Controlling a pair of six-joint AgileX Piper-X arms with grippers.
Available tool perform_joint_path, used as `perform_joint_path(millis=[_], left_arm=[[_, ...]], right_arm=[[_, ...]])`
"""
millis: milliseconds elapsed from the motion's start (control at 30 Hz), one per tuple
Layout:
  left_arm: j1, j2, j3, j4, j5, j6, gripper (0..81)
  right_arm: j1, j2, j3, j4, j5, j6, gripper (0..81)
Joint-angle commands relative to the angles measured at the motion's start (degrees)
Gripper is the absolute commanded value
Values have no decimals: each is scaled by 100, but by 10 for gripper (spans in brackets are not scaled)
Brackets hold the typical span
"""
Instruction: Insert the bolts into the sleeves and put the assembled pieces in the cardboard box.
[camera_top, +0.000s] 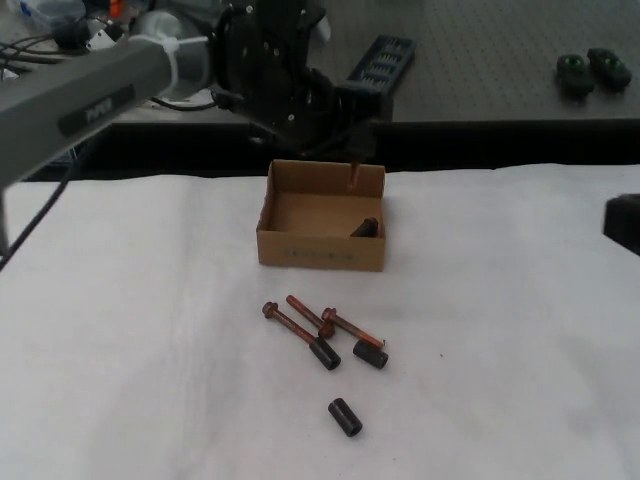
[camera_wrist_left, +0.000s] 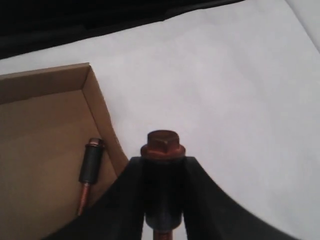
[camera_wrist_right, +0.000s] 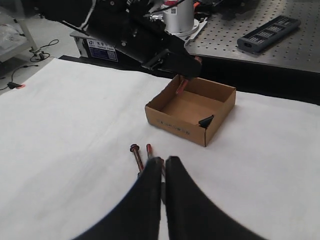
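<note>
The left gripper (camera_wrist_left: 163, 162) is clamped on the black sleeve of an assembled bolt (camera_wrist_left: 162, 144), hex head up. It is poised at the rim of the cardboard box (camera_wrist_left: 97, 100), probably so the piece can be dropped inside. The box holds one assembled piece (camera_wrist_left: 90, 165) lying by a wall (nothing else shows in it). Loose bolts (camera_top: 300, 320) and sleeves wait on the white cloth (camera_top: 520, 380), and the right gripper (camera_wrist_right: 164, 161) hangs with its fingers together, apparently empty.

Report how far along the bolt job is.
Done: one assembled piece lies in the box. In hand: the left end effector holds a second piece at the box's rim. Left: three bolts and three sleeves on the cloth.
</note>
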Motion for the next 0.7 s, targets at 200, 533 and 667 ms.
perform_joint_path(millis=[200, 533, 667], left_arm=[[27, 606, -668, 112, -274, 42, 6], [27, 1226, -705, -120, -460, 55, 6], [27, 1367, -705, -312, -460, 43, 6]], right_arm=[[-26, -611, -6, 762, 123, 12, 29], [-26, -886, -6, 1108, 123, 259, 29], [-26, -886, -6, 1153, 123, 259, 29]])
